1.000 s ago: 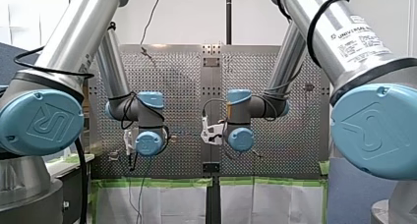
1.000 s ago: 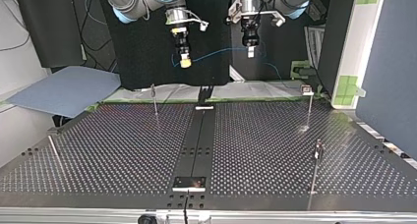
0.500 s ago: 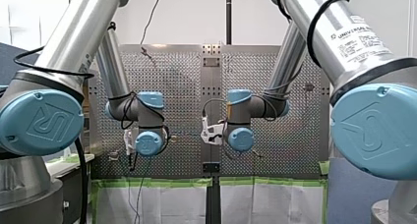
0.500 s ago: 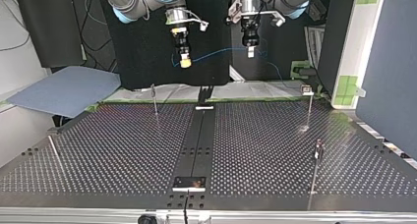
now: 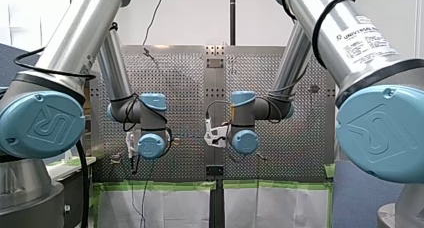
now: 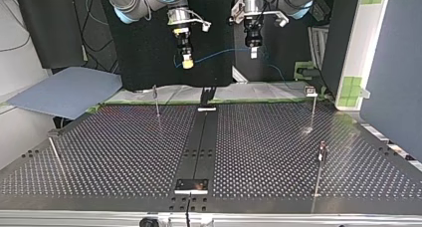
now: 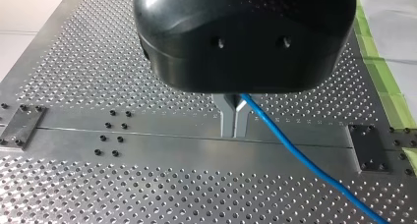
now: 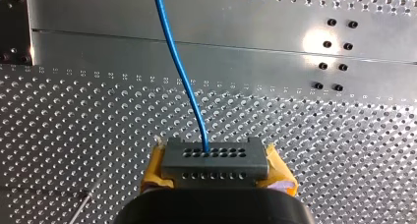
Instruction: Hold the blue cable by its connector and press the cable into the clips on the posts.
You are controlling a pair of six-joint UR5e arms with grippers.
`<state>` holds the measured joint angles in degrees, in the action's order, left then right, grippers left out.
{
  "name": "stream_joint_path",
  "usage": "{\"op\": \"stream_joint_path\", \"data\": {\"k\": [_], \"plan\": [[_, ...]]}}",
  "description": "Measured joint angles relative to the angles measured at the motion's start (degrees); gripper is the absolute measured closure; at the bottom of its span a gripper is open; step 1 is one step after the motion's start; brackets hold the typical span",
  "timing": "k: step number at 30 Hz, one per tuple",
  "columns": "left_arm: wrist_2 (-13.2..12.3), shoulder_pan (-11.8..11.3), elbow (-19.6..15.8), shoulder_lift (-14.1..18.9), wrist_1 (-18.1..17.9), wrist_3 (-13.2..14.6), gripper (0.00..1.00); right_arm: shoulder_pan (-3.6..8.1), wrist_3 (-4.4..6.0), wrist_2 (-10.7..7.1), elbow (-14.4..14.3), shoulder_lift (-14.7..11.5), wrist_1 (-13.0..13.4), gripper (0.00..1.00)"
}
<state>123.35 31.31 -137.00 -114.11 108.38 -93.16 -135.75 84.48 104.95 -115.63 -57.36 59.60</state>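
In the right wrist view my right gripper is shut on a grey connector, yellow pads on either side of it. The blue cable leaves the connector's face and runs ahead over the plate. My left gripper, black with metal fingers, is shut on the blue cable, which trails off beside it. Across the table, my right gripper and my left gripper hang high behind the table's far edge, the cable strung between them. Thin posts stand on the table.
The perforated table has a dark centre strip. Another thin post leans at the top view's left. A blue-grey sheet lies off the table at that side. Green tape edges the table in the front view.
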Motion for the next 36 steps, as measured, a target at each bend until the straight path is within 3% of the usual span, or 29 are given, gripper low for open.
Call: {"op": "stream_joint_path", "data": {"k": [33, 36], "plan": [[0.04, 0.05, 0.04, -0.05, -0.01, 0.04, 1.00, 0.08, 0.01, 0.01, 0.09, 0.01, -0.01, 1.00], [0.77, 0.43, -0.75, -0.85, -0.06, 0.84, 1.00, -0.41, 0.43, 0.53, 0.63, 0.52, -0.51, 1.00]]}}
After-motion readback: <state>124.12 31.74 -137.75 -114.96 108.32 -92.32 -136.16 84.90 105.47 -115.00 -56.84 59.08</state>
